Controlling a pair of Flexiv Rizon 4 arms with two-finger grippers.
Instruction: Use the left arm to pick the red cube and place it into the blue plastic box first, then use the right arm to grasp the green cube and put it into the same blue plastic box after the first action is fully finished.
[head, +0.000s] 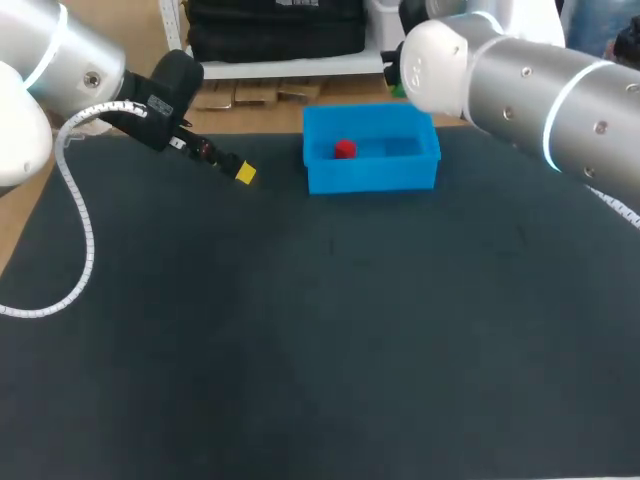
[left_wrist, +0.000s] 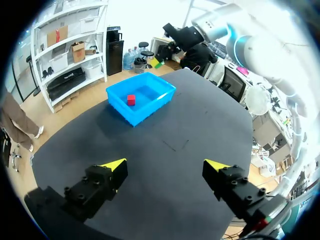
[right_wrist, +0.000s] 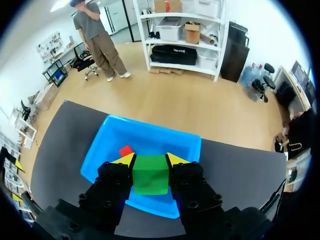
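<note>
The blue plastic box (head: 370, 176) stands at the back middle of the dark table, with the red cube (head: 344, 149) lying inside at its left. My left gripper (head: 240, 170) hangs left of the box, open and empty (left_wrist: 167, 165). From it I see the box (left_wrist: 150, 107) and the red cube (left_wrist: 131, 99) ahead. My right gripper (right_wrist: 150, 160) is shut on the green cube (right_wrist: 150, 175) above the box (right_wrist: 160, 142), close to the red cube (right_wrist: 126, 150). The left wrist view shows that green cube (left_wrist: 158, 63) just beyond the box. In the head view my right arm hides its own gripper.
A dark mat (head: 320, 330) covers the table, bare from the box to the front edge. My right arm's thick silver link (head: 520, 85) crosses over the back right corner. A white coiled cable (head: 75, 220) hangs from my left arm over the left side.
</note>
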